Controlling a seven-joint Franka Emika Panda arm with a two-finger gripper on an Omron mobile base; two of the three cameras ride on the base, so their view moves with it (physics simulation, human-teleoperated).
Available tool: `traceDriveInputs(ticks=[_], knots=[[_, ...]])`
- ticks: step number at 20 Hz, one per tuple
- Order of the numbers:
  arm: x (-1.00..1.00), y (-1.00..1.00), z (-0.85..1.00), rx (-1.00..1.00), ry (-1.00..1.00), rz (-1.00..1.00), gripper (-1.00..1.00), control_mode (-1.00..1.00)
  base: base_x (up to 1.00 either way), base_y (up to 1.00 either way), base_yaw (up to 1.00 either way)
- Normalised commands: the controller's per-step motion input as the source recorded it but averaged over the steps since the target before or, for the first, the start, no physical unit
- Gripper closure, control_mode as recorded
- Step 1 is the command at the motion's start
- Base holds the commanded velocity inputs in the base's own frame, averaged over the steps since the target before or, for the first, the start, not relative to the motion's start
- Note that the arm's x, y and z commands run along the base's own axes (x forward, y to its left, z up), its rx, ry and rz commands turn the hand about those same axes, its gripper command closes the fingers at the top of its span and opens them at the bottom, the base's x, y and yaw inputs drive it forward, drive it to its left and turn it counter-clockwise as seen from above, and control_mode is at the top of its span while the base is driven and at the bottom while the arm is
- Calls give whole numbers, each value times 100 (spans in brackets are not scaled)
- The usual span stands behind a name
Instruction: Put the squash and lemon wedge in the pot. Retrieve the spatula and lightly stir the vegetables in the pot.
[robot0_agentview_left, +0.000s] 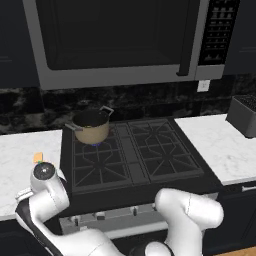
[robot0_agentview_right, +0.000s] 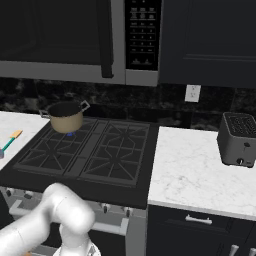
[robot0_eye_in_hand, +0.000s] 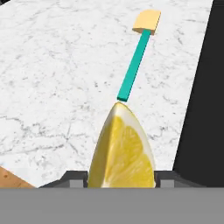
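Observation:
The lemon wedge (robot0_eye_in_hand: 122, 148), smooth and bright yellow with its point away from the camera, sits between the two dark fingertips of my gripper (robot0_eye_in_hand: 122, 177), which is shut on it above the white marble counter (robot0_eye_in_hand: 57, 78). Just beyond the wedge's tip lies the spatula (robot0_eye_in_hand: 133, 65), with a teal handle and a light-orange blade at its far end. The same spatula (robot0_agentview_right: 11, 141) lies on the counter left of the stove. The tan pot (robot0_agentview_left: 91, 126) (robot0_agentview_right: 66, 117) stands on the back left burner. The squash is hidden.
The black stove (robot0_agentview_left: 135, 155) borders the counter, and its dark edge (robot0_eye_in_hand: 205, 87) runs down the right of the hand view. A microwave (robot0_agentview_left: 120, 40) hangs above the stove. A grey toaster (robot0_agentview_right: 239, 139) stands on the right counter.

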Motion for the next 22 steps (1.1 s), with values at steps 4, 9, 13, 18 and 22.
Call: traceDriveInputs(ticks=[4, 9, 13, 18, 22], knots=[[-15, -45, 96, 13, 2, -14, 100, -100, 0, 0, 0], [-15, -43, 100, 8, -1, -10, 100, -100, 0, 0, 0], [-17, -47, 97, 1, -16, -4, 100, -100, 0, 0, 0], [-6, -50, 92, 3, -14, -3, 100, -100, 0, 0, 0], [-4, -50, 78, 3, -8, -2, 100, -100, 0, 0, 0]])
